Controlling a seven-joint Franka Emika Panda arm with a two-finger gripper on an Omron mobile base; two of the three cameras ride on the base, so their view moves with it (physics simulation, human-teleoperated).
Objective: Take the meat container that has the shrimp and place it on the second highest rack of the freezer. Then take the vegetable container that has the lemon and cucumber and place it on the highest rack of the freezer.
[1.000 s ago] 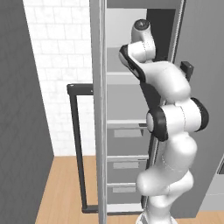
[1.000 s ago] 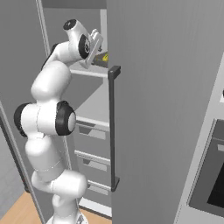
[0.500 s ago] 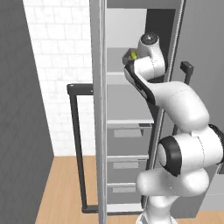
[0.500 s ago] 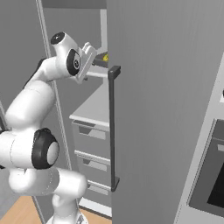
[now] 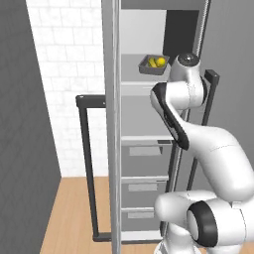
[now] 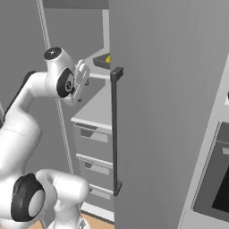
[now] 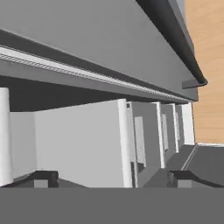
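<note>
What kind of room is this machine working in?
Most likely a kitchen, computer-drawn. A tall grey freezer stands open, with shelves above and drawers below; a dark tray of lemon and cucumber sits on a shelf, and a black oven is beside it.

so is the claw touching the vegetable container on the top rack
Apart. In the left base view the vegetable container sits alone on the highest rack. In the hand view the open claw has empty fingertips and faces the freezer drawers.

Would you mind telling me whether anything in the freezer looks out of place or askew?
Nothing stands out. The vegetable container sits flat on a freezer shelf with its yellow and green produce inside, nothing spilled. The end effector is open and empty.
</note>
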